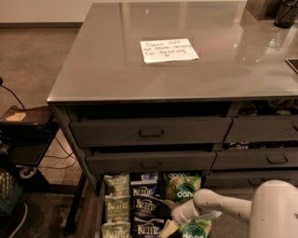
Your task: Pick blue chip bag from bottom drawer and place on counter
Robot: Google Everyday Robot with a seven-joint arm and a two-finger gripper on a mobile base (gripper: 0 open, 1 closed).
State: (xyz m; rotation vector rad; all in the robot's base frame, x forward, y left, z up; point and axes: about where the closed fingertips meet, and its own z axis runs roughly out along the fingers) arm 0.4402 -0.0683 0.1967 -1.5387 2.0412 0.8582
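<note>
The bottom drawer (99, 210) is pulled out under the counter (107, 60), which bears a white note (168, 49). The drawer holds three columns: light green bags (116, 184) on the left, several blue chip bags (145, 204) with white Kettle panels in the middle, and green dang bags (184, 188) on the right. My gripper (169, 227) reaches down from the right on a white arm (219, 207). It sits low in the drawer at the right edge of the blue column, between a front blue bag (148, 228) and a dang bag (193, 229).
Two upper left drawers (150, 133) (149, 162) stand slightly open, with more drawers on the right (274, 159). A low dark side table (24, 135) and cables stand on the floor at left. Dark objects (285, 12) sit at the counter's far right.
</note>
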